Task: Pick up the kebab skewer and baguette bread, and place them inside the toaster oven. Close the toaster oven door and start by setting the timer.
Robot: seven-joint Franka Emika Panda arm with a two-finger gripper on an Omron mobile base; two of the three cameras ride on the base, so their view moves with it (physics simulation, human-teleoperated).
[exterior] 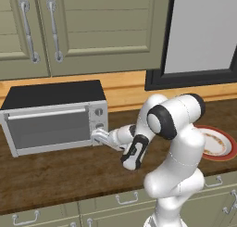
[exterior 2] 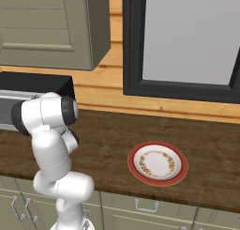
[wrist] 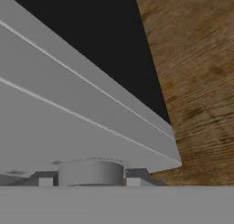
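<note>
The white arm is reaching across the wooden surface to the toaster oven, its claw pressing up against the oven's right-hand control panel, at the lower knob; in the hand view that round grey knob is sitting between the two finger tips, which are closing on it from either side, so the claw is pinching the knob; the upper knob is showing just above the claw on the same panel; the toaster oven door is standing shut, stretching away from the claw along the oven's front, its silver bar handle running along the top edge; the oven's black top is lying above and beyond the claw; well apart from the claw, back past the arm's elbow, a red-rimmed plate is resting on the surface; sage-green cabinet doors are hanging overhead, beside a dark-framed window.
</note>
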